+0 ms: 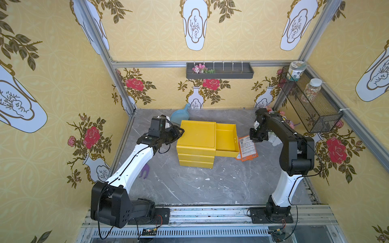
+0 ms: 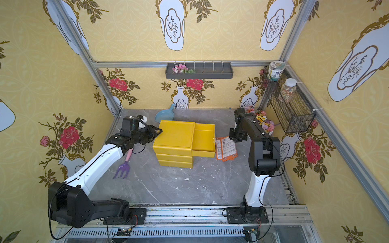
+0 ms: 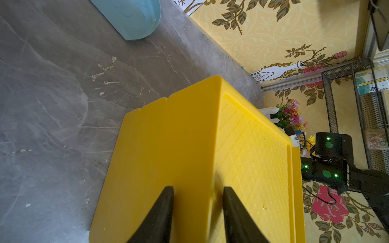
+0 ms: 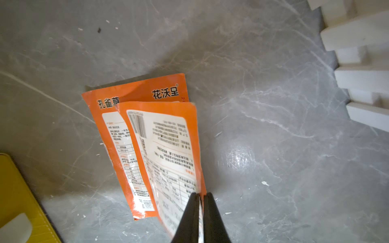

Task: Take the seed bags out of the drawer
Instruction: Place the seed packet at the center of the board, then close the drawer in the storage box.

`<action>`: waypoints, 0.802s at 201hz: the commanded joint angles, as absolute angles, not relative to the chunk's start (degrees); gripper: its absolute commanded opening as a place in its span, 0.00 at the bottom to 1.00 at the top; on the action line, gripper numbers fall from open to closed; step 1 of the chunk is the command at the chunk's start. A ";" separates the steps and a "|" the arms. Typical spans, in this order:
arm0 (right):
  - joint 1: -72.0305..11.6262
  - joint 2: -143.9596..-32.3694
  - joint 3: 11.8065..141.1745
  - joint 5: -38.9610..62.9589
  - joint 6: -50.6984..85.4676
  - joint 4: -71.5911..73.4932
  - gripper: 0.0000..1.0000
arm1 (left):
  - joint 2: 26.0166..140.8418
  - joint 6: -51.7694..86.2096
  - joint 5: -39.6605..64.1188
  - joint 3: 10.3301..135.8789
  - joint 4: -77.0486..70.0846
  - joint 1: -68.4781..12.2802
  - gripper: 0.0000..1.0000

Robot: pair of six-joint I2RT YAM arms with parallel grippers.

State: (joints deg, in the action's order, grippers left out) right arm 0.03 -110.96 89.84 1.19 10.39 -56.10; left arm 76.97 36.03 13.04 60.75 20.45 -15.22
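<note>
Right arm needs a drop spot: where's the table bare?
Free: the wide grey table in front of the yellow drawer unit. Crowded: beside the open drawer, where seed bags pile; flowers behind.

Walls (image 1: 147,37): yellow paper, roses and vases | Frame: aluminium rails (image 1: 202,63) | Floor: grey marbled slab (image 1: 189,185), chipped white | Shelves: grey tray (image 1: 220,73), black mesh basket (image 1: 311,105) | Light: even

Orange-edged seed bags (image 4: 160,147) with white text panels, yellow drawer unit (image 1: 196,143), grey marbled table (image 1: 200,183).
</note>
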 commanded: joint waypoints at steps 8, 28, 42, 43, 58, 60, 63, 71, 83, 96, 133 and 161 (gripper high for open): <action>-0.09 -111.52 90.66 -3.07 9.84 -56.91 0.27 | 78.58 35.86 9.40 59.94 33.15 -15.21 0.42; -0.33 -110.46 90.56 -2.83 10.10 -56.30 0.38 | 78.54 35.86 9.32 59.99 33.25 -15.21 0.42; -0.50 -109.34 90.53 -1.94 10.37 -55.82 0.44 | 78.52 35.81 9.23 60.08 33.22 -15.25 0.42; -0.47 -109.25 90.53 -1.85 10.37 -55.82 0.44 | 78.55 35.79 9.14 60.10 33.22 -15.27 0.42; -0.51 -107.94 90.48 -0.42 10.74 -55.38 0.50 | 78.53 35.80 9.14 60.10 33.29 -15.26 0.42; -0.53 -107.81 90.44 -0.15 10.87 -55.37 0.50 | 78.52 35.80 9.14 60.11 33.28 -15.22 0.42; -0.49 -107.57 90.41 0.11 10.89 -55.35 0.51 | 78.55 35.80 9.14 60.12 33.27 -15.21 0.42; -0.61 -106.87 90.44 0.79 11.13 -55.34 0.52 | 78.51 35.80 9.16 60.20 33.27 -15.25 0.42; -0.63 -105.90 90.31 1.74 11.55 -55.46 0.54 | 78.57 35.77 9.14 60.34 33.23 -15.21 0.42; -0.79 -104.85 90.27 3.14 11.90 -55.63 0.56 | 78.73 35.61 9.06 60.46 33.40 -15.26 0.42; -0.87 -101.33 89.64 7.49 13.07 -56.33 0.59 | 78.98 35.60 9.19 60.75 33.47 -15.21 0.42; -1.24 -98.01 88.55 10.27 13.79 -56.92 0.63 | 78.90 35.52 9.14 60.70 33.49 -15.21 0.43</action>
State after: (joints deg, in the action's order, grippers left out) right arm -0.80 -100.36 89.30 6.61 12.25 -55.81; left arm 77.56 36.01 13.04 61.89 21.52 -15.22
